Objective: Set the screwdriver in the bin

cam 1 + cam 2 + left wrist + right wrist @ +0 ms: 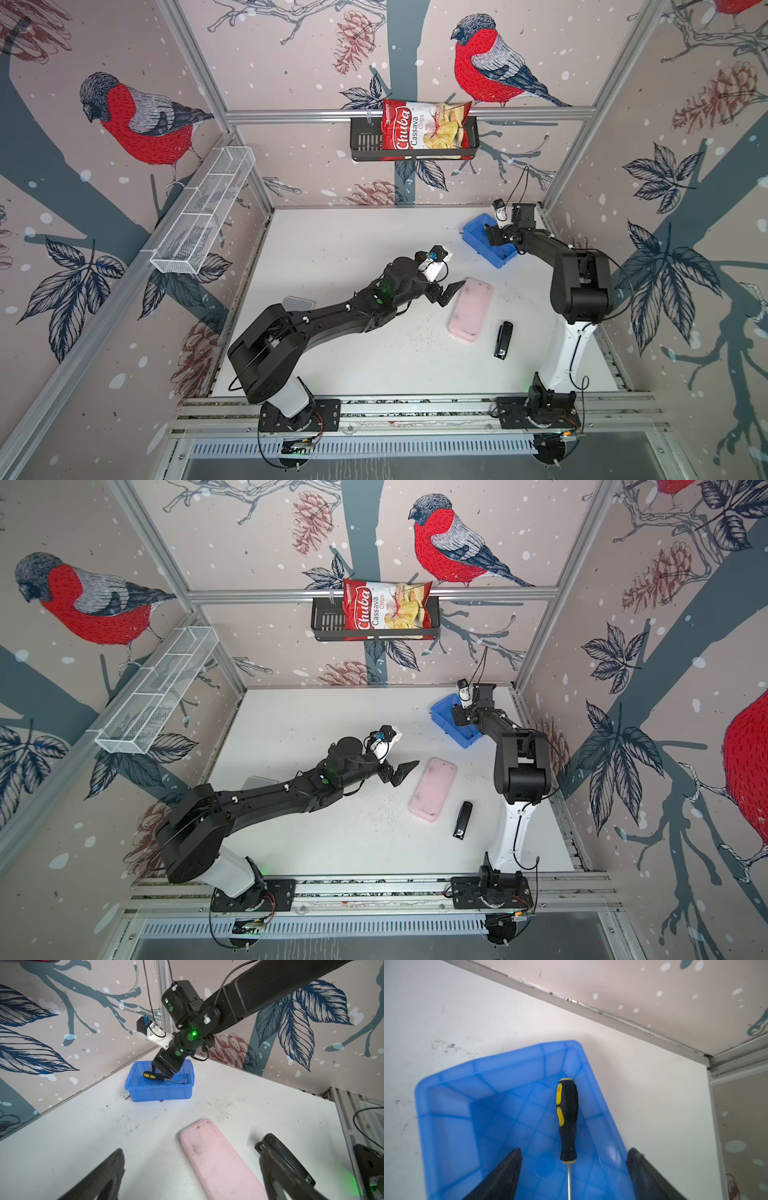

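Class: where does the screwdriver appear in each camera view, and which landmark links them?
Top view: hidden beneath the right gripper, over the bin.
Top view: hidden likewise at the bin.
Left wrist: screwdriver lying inside the bin.
Right wrist: in the bin, near centre.
Shared landmark: the blue bin.

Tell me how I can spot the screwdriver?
Look at the far right corner of the white tabletop, where a small blue plastic bin sits. Inside lies the slim screwdriver, its black handle patched yellow, unlike the stubby all-black stapler on the table.

The left arm (332, 311) and right arm (579, 286) were black, with white lower links (569, 353). Thin black cables (148, 991) looped alongside, and green lights (386, 287) glowed.
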You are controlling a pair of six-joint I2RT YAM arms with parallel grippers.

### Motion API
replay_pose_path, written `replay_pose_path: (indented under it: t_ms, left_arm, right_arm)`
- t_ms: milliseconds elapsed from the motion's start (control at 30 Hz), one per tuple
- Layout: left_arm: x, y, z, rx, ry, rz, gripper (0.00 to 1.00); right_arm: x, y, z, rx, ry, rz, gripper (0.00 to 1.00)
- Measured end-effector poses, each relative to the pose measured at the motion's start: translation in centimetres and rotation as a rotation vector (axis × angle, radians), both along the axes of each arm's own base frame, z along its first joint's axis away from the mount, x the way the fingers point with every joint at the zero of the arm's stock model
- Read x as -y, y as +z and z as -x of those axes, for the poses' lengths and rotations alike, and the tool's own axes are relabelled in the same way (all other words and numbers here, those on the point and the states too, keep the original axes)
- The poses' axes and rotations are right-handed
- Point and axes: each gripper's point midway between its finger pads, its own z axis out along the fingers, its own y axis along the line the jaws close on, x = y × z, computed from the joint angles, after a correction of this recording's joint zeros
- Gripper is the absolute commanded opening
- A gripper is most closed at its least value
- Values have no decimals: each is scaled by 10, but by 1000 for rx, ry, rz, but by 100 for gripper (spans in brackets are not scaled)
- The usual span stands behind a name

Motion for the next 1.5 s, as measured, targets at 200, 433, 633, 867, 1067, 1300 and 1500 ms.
replay_pose_path:
  t_ms: [200, 433, 633, 867, 1067, 1300, 1500]
  left_arm:
    - [-25, 0, -7, 1, 73, 18, 99]
    - [-78, 10, -27, 17, 208, 38, 99]
    - [-130, 19, -42, 53, 360, 34, 99]
    - [-202, 20, -55, 82, 535, 13, 99]
    - [-257, 14, -60, 92, 664, -10, 98]
    - [-319, -18, -67, 58, 832, -72, 97]
    - [-369, -59, -66, 8, 978, -126, 97]
  right_arm:
    - [-1, 40, 20, 77, -24, -40, 100]
    - [1, 82, 57, 190, -58, -90, 100]
    - [6, 109, 93, 294, -115, -149, 100]
    - [15, 126, 137, 398, -185, -201, 99]
    - [23, 117, 167, 456, -236, -235, 100]
    - [28, 88, 185, 455, -276, -253, 100]
    - [33, 63, 188, 435, -319, -262, 100]
